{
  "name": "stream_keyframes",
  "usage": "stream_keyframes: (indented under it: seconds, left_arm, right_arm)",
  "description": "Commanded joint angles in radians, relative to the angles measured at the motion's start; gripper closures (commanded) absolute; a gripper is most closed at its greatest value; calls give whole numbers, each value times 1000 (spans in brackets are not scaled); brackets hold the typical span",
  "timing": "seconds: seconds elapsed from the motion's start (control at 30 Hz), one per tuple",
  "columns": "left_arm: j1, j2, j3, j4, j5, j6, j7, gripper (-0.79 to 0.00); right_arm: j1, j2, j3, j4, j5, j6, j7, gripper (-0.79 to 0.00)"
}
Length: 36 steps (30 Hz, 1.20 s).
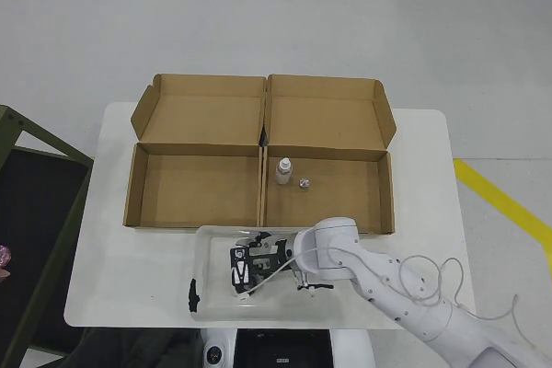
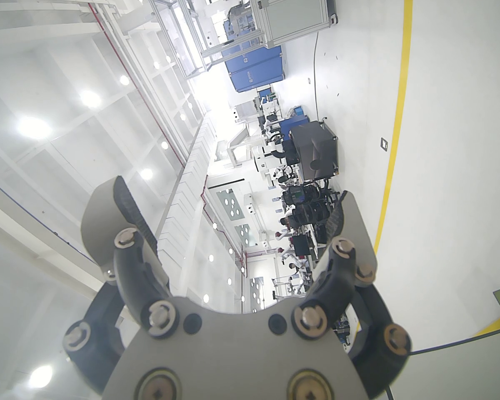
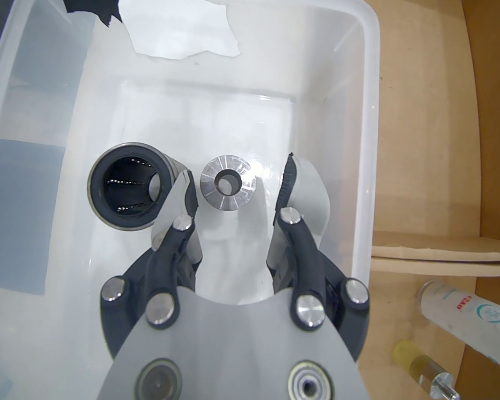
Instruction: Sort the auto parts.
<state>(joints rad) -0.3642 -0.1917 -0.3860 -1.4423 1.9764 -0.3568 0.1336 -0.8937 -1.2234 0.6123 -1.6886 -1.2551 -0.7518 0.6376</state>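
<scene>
Two cardboard boxes sit side by side at the far half of the white surface (image 1: 101, 276), flaps open. The left box (image 1: 198, 189) has a bare floor; the right box (image 1: 350, 198) holds two items.

Clear plastic bin (image 1: 212, 276) is on the near edge of the surface, just in front of the boxes. In the right wrist view its wall (image 3: 366, 126) runs right beside the right box.

White right arm (image 1: 386, 281) comes in from the near-right corner, wrist down over the bin.

Right gripper (image 3: 238, 187) is inside the bin, jaws spread and straddling the silver cone bushing (image 3: 228, 188). There's a gap on both sides and nothing pinched. One finger (image 3: 187, 193) sits between the bushing and the black linear bearing (image 3: 127, 185); can't tell if it touches the bearing.

Left gripper (image 2: 231, 201) is off the surface, pointed at the hall, jaws spread with nothing between them.

Cluster of black parts (image 1: 253, 262) beside the right wrist is the gripper itself.

Bearing and bushing both stand on end on the bin floor, bores facing the wrist camera, just beside each other.

White bottle (image 1: 283, 171) is at the right box's left wall, with a small part (image 1: 304, 183) just beside it.
</scene>
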Motion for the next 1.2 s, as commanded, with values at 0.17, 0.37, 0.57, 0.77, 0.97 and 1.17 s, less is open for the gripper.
stream_keyframes:
  seconds: [0.17,0.37,0.57,0.77,0.97,1.17]
  left_arm:
    - [0,0,0,0,0,0,0,-785]
    - [0,0,0,0,0,0,0,-785]
    - [0,0,0,0,0,0,0,-785]
    - [0,0,0,0,0,0,0,-785]
    - [0,0,0,0,0,0,0,-785]
    - [0,0,0,0,0,0,0,-785]
  right_arm:
    - [14,-10,-10,32,2,-2,-11,-385]
    - [26,-22,-26,71,4,-4,-19,-385]
    - [37,-36,-48,105,3,-3,-31,-379]
    - [45,-46,-56,127,3,-2,-39,-351]
    - [50,-52,-56,130,4,-8,-37,-40]
    - [50,-53,-46,89,16,-16,-31,0]
